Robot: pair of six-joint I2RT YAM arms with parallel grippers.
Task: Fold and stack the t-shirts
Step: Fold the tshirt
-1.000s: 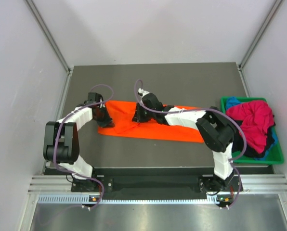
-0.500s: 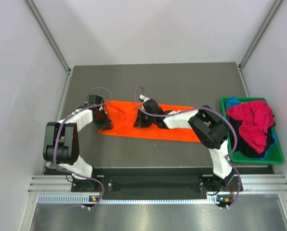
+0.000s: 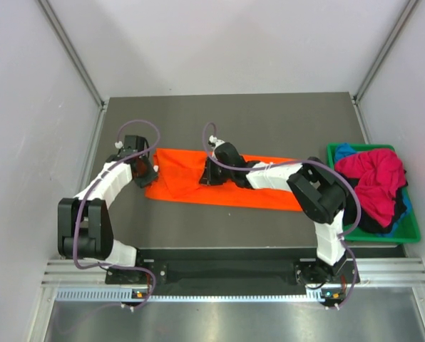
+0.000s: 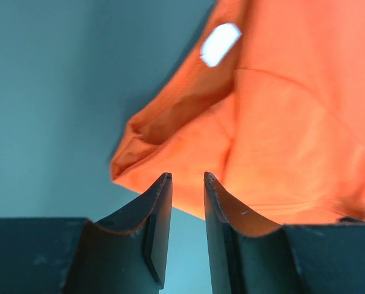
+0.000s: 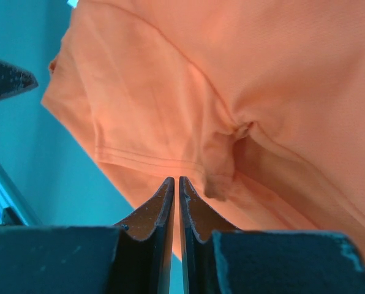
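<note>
**Orange t-shirt (image 3: 180,182) folded into a long strip, mid-table**

It lies lengthwise across the table (image 3: 269,121), with open surface along its far and near edges. My left gripper (image 4: 187,177) is slightly spread and empty at its left edge. My right gripper (image 5: 175,179) is pressed together over its middle.

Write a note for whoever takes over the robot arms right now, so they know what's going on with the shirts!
Left pincer: open, empty, beside the left end of the orange t-shirt.
Right pincer: shut, tips at the shirt, left of its middle; whether it pinches cloth is unclear.
Things: orange t-shirt lies as a long strip on the table; magenta-red, blue and black t-shirts sit bunched in the green bin.
Done: orange one laid out, seemingly partly folded.
Left: finish folding it, fold the others, stack them all.
</note>
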